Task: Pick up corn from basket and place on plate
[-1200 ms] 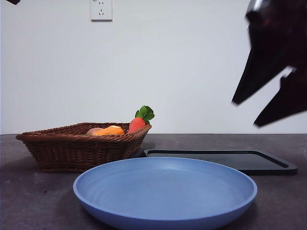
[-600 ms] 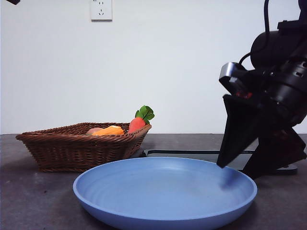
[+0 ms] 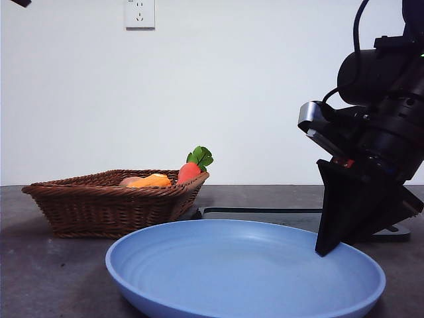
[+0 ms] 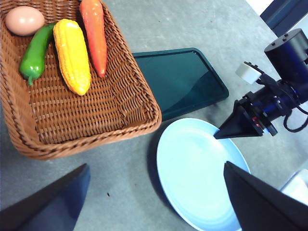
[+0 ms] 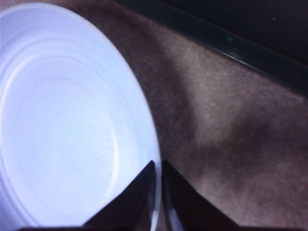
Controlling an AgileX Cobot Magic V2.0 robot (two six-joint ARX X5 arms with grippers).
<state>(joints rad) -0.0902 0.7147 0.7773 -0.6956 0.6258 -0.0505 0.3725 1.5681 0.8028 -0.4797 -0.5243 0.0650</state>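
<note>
Right gripper (image 3: 326, 248) stands at the right of the front frame, low over the plate (image 3: 199, 265). Its jaws are pinched on the plate's rim (image 5: 155, 192), one tip inside and one outside. The corn (image 4: 72, 55) lies in the basket (image 4: 120, 103), upper left of the left wrist frame, between a green pepper (image 4: 32, 55) and a carrot (image 4: 94, 33); an egg-like item (image 4: 24, 20) sits in the corner. A black tray (image 4: 180, 79) lies just beside the basket. Left gripper (image 4: 154, 202) hangs high above the table, jaws spread wide, holding nothing.
</note>
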